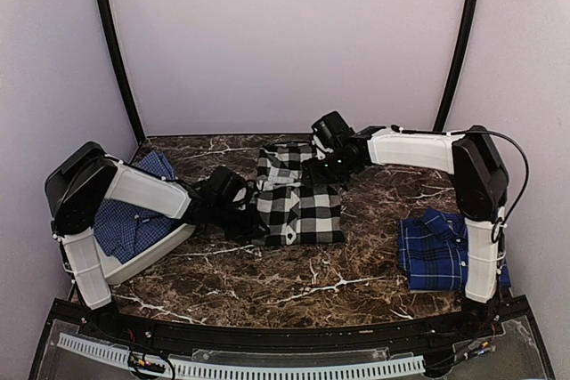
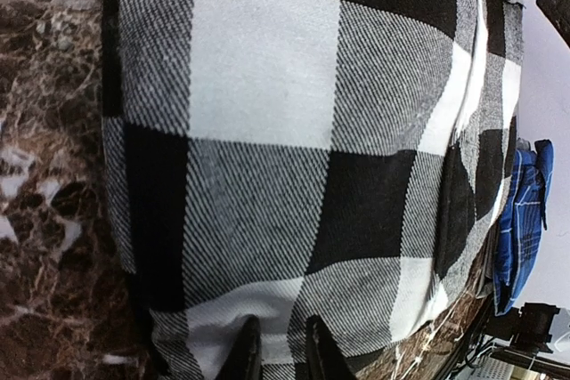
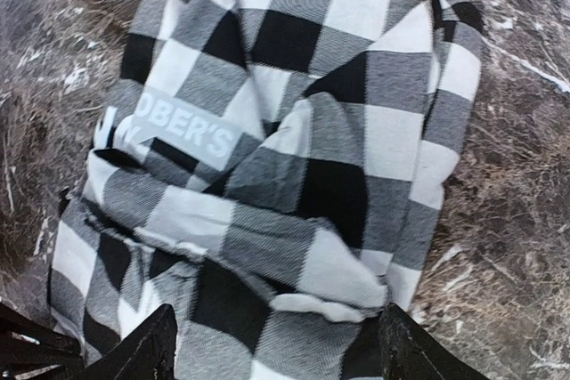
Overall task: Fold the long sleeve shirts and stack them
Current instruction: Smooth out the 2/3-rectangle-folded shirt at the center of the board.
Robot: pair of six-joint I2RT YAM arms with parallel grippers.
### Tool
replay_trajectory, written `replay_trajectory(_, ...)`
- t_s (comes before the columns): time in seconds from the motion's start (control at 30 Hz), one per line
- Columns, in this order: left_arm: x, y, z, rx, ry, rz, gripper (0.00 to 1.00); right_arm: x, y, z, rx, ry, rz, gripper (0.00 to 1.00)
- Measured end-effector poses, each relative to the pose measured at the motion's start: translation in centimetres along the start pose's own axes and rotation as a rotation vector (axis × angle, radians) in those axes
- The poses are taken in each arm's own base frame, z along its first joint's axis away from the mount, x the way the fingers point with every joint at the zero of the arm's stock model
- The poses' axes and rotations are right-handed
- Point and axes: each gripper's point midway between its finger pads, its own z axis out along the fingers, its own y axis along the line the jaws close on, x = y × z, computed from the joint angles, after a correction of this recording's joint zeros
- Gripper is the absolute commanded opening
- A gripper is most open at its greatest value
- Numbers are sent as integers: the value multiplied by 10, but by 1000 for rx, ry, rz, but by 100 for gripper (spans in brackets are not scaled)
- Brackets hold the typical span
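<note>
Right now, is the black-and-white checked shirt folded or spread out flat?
Folded, but not neatly: the checked shirt lies as a compact bundle, its layers overlapping and rumpled at the far end.

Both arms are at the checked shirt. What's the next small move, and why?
Probably lower the right gripper onto the checked shirt and close. Its jaws stand open above rumpled cloth, gripping nothing, while the left gripper appears pinched on the shirt's left edge. A fold likely needs both holds.

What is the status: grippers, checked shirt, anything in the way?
Left gripper pinching left edge of checked shirt. Right gripper open over its far end. Blue plaid shirt apart, by right base.
</note>
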Motion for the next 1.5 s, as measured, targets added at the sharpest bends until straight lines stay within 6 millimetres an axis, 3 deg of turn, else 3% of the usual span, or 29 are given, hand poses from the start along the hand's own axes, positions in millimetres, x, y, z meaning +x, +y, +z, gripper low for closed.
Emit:
replay_trajectory(0.17,7,3,-5,-18,-22,-13,17,15,37,-5,-26,12,-59,76)
replay_trajectory(0.27,11,5,-8,-25,-27,-22,17,22,50,-2,-37,20,-76,77)
replay_trajectory(0.5,14,5,-9,-29,-38,-38,16,19,47,38,4,53,-75,78)
replay_trajectory(0.63,19,7,-12,-30,-37,-45,17,38,40,63,23,109,-79,79)
replay_trajectory(0.83,24,8,-15,-30,-37,-48,18,34,43,60,15,112,-81,84)
replay_trajectory(0.93,23,8,-19,-43,-44,-47,20,31,43,55,18,116,-89,85)
replay_trajectory(1.07,16,1,-30,-61,-65,-36,22,19,43,34,22,93,-95,83)
replay_trajectory(1.2,-5,-26,-43,-30,-116,1,24,-1,44,-14,-2,17,-81,73)
replay_trajectory(1.33,-31,-65,-52,38,-167,47,24,-7,42,-54,-30,-46,-52,61)
replay_trajectory(1.4,-42,-84,-51,77,-177,63,24,-2,39,-58,-34,-50,-35,53)
replay_trajectory(1.5,-51,-99,-41,111,-168,77,24,14,34,-45,-23,-14,-25,39)
